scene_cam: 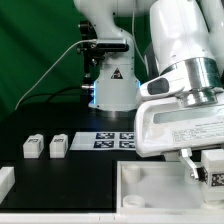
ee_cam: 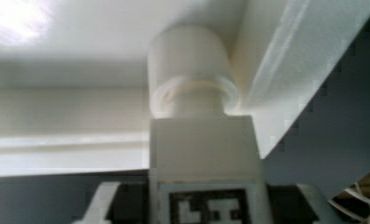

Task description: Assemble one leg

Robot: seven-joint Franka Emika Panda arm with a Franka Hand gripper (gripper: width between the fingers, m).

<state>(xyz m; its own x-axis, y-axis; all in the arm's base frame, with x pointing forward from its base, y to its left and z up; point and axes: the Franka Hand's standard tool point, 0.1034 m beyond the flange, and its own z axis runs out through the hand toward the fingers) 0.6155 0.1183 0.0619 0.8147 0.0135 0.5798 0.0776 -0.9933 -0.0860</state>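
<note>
2 loose legs (scene_cam: 33,147) side by side on the table (scene_cam: 70,165), near the marker board (scene_cam: 115,140): seen in the exterior view only. There too, gripper (scene_cam: 205,168) low over the panel (scene_cam: 150,190), at the exterior view's right. In the wrist view: jaws narrow, clamped on a leg (ee_cam: 191,90) at its tagged end, rounded tip close against the panel's raised rim. Cannot tell whether any hole takes that tip.

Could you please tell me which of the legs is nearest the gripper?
The leg in the gripper, at the exterior view's right; the other two legs sit at its far left.
</note>
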